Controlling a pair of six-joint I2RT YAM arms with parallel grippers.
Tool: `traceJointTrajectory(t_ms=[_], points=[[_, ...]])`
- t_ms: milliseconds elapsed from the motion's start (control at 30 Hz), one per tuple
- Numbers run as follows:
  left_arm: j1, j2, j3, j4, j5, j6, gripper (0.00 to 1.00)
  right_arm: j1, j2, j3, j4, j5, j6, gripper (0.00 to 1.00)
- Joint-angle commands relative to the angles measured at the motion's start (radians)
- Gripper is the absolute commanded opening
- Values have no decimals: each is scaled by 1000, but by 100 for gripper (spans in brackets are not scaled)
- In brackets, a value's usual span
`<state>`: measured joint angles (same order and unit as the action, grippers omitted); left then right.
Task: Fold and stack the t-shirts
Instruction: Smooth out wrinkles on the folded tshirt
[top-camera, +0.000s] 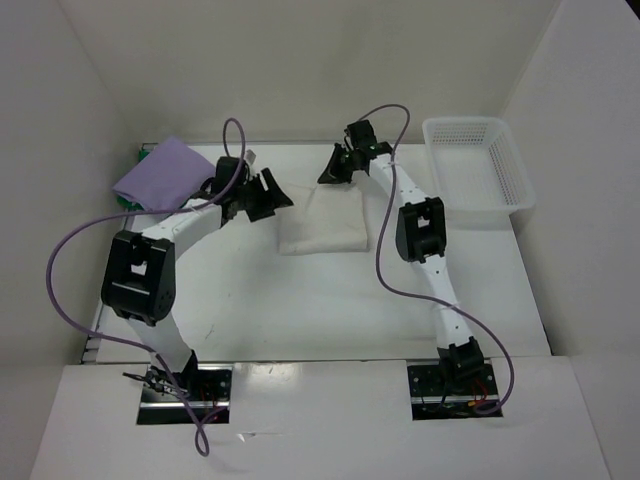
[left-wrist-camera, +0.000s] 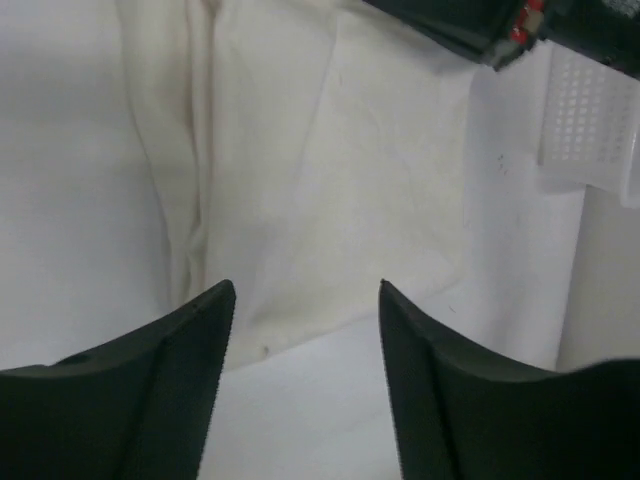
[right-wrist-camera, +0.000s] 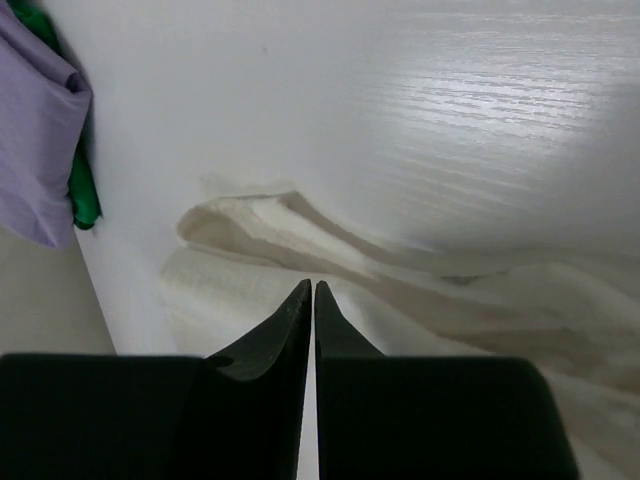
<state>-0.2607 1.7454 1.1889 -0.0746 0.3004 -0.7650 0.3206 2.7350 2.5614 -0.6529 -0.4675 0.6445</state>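
The cream-white t-shirt (top-camera: 322, 224) lies folded in a rectangle at the table's middle. The lavender-purple t-shirt (top-camera: 160, 175) lies at the far left on top of the bright green t-shirt (top-camera: 141, 157), of which only an edge shows. My left gripper (top-camera: 274, 196) is open and empty at the cream shirt's left edge; in the left wrist view (left-wrist-camera: 305, 290) the cream shirt (left-wrist-camera: 330, 180) lies just ahead of the fingers. My right gripper (top-camera: 334, 169) is shut at the cream shirt's far edge; in the right wrist view (right-wrist-camera: 313, 287) its tips sit over a cream fold (right-wrist-camera: 300, 235), with no cloth seen between them.
A white plastic lattice basket (top-camera: 478, 170) stands at the back right and also shows in the left wrist view (left-wrist-camera: 590, 120). White walls enclose the table on the left, back and right. The purple shirt (right-wrist-camera: 35, 130) and the green shirt (right-wrist-camera: 85, 195) show at the right wrist view's left edge.
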Motion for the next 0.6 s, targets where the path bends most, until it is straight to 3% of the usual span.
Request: traceJointTrajectory(t_ms=[0, 67, 167, 200, 267, 367, 467, 567], points=[[18, 66, 89, 12, 57, 20, 63, 11, -210, -68, -28, 68, -49, 9], [18, 124, 152, 38, 97, 3, 44, 11, -340, -270, 18, 69, -49, 9], [18, 186, 211, 38, 109, -10, 7, 0, -555, -557, 209, 26, 22, 6], [18, 200, 253, 38, 95, -10, 3, 0, -598, -725, 282, 26, 32, 4], [8, 251, 300, 38, 104, -10, 0, 0, -687, -914, 327, 6, 41, 2], [8, 354, 402, 50, 163, -19, 2, 0, -721, -1059, 352, 6, 32, 1], [8, 475, 526, 32, 180, -19, 4, -11, -745, -1170, 396, 7, 32, 1], [17, 532, 551, 21, 119, -19, 6, -38, -759, -1250, 415, 17, 32, 0]])
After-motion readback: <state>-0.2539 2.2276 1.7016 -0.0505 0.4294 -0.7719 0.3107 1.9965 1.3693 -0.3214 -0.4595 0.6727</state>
